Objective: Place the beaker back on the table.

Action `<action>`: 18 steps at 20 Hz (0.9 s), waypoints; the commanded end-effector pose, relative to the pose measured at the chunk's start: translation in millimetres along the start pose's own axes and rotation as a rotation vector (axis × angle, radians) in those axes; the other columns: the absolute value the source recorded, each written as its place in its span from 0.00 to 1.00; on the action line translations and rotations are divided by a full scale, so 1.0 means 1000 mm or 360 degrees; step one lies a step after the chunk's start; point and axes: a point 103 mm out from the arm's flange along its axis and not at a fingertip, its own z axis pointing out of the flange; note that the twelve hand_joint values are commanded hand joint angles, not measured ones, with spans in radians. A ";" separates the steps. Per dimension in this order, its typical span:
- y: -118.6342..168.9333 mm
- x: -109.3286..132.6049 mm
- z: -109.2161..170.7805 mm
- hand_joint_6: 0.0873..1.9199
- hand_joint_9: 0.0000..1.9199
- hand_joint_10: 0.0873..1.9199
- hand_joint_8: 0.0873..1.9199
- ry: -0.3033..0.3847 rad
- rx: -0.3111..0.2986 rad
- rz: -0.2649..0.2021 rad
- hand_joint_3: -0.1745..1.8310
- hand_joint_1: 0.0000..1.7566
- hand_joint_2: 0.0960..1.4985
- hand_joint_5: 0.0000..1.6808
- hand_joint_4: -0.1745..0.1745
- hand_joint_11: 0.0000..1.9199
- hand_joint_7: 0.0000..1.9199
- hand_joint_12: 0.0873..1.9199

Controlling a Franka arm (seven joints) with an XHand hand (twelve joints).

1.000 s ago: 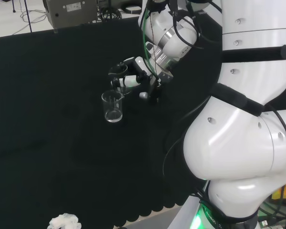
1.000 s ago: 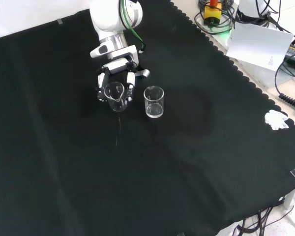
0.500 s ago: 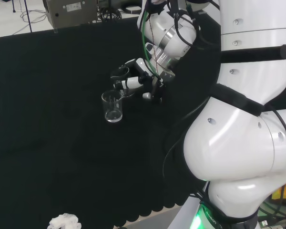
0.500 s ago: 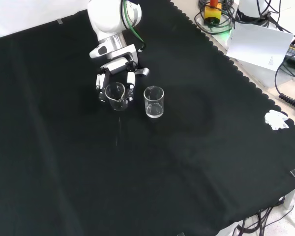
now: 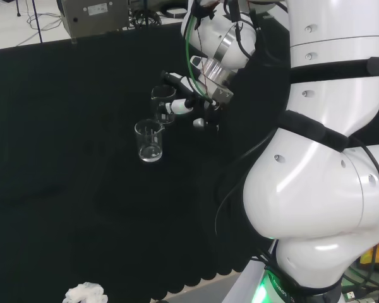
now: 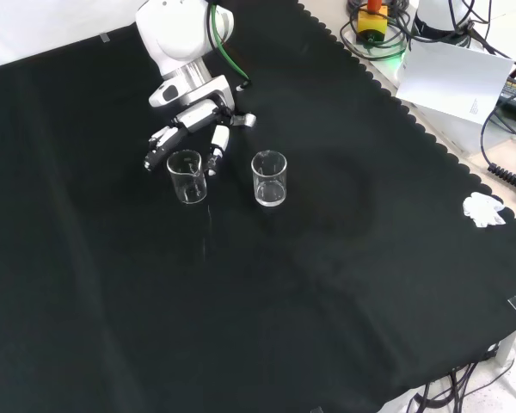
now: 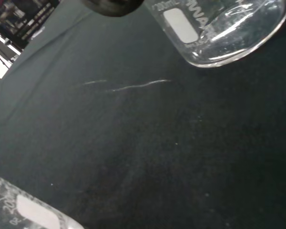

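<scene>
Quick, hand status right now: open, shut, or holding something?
Hand: open, fingers spread apart on either side of the beaker, which stands upright on the black cloth; the fingers are not curled round it.

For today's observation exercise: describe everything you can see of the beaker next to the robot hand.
The beaker is small, clear glass, with a pouring lip at its rim and a pale label patch on its wall. It looks empty and stands upright on the black cloth, left of a second beaker in the front view. The robot hand sits just behind it with fingers spread either side; contact cannot be told.
</scene>
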 end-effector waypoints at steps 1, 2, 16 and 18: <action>-0.018 -0.002 -0.010 0.00 0.13 0.00 0.00 0.0006 -0.0015 0.0037 0.00 0.48 0.60 0.09 0.36 0.00 0.04 0.64; -0.020 -0.001 -0.014 0.00 0.13 0.00 0.00 0.0002 -0.0025 0.0032 0.00 0.47 0.60 0.09 0.36 0.00 0.04 0.64; -0.099 0.049 -0.130 0.00 0.18 0.09 0.05 -0.0185 -0.0129 0.0090 0.00 0.45 0.58 0.12 0.32 0.00 0.10 0.65; -0.115 0.058 -0.143 0.00 0.14 0.25 0.18 -0.0212 -0.0132 0.0106 0.00 0.44 0.57 0.13 0.31 0.00 0.07 0.66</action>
